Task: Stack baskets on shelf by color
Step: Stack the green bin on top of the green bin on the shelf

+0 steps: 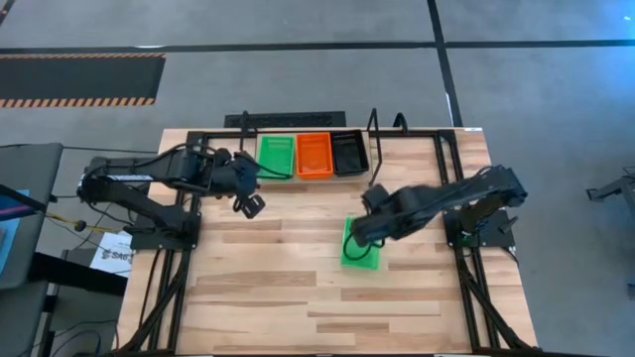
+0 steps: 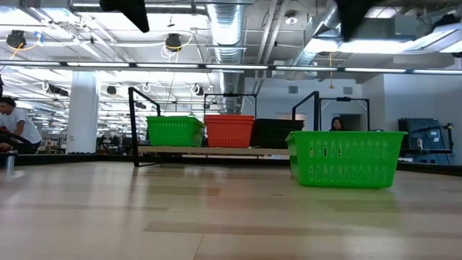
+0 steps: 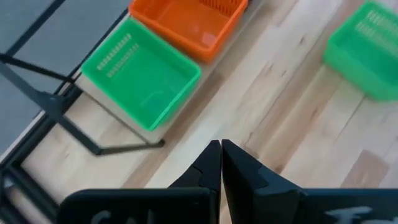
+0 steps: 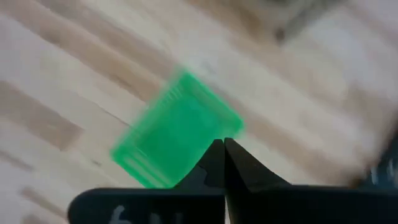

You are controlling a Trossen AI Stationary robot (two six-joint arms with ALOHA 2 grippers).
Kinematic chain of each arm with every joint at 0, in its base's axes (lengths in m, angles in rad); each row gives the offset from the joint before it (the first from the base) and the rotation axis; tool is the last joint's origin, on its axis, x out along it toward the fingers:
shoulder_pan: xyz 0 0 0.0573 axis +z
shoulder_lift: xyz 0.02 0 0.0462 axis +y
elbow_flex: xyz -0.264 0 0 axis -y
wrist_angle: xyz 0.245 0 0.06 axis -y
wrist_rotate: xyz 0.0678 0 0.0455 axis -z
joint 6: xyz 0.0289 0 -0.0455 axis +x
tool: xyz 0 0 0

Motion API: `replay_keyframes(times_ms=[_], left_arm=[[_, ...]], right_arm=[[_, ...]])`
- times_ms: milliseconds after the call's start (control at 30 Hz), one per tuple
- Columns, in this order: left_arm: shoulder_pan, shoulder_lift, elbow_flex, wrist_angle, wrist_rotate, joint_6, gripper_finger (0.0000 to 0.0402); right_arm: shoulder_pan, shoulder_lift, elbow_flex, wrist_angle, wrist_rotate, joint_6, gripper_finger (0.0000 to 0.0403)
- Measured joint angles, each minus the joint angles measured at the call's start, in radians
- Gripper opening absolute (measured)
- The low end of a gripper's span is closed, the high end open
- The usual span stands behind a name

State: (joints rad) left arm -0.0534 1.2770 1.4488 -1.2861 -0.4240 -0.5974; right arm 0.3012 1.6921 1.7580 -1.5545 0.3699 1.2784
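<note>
The right gripper [image 1: 363,236] hangs over the loose green basket [image 1: 360,248] on the table [image 1: 268,288], its two fingers pressed together with nothing between them; in the right wrist view the basket [image 4: 176,139] lies just ahead of the tips. The left gripper [image 1: 250,204] waits in front of the shelf [image 1: 308,177], fingers also together and holding nothing.

The basket looks light and thin (slatted plastic, I think a little flexible), so I would take it by one rim wall, not by the slippery floor. It is empty. On the shelf stand a green stack [image 1: 277,156], an orange stack [image 1: 315,154] and a black stack [image 1: 349,153] side by side, all empty inside. The loose basket is well apart from them.
</note>
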Motion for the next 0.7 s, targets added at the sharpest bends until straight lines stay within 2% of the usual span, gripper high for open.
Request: replay_keyframes(times_ms=[100,300,533,700], left_arm=[[-0.017,0.002,0.0,-0.015,-0.002,0.007,0.0],[-0.036,0.011,0.0,-0.016,0.001,0.028,0.0],[-0.052,0.01,0.0,-0.012,0.006,0.062,0.0],[-0.064,0.01,0.0,-0.011,0.008,0.075,0.0]], right_arm=[[0.022,0.034,-0.068,-0.018,-0.088,0.125,0.0033],[0.048,0.121,-0.146,0.037,-0.264,0.252,0.0111],[0.053,0.211,-0.183,0.118,-0.293,0.338,0.0215],[0.041,0.287,-0.184,0.121,-0.287,0.345,0.0248]])
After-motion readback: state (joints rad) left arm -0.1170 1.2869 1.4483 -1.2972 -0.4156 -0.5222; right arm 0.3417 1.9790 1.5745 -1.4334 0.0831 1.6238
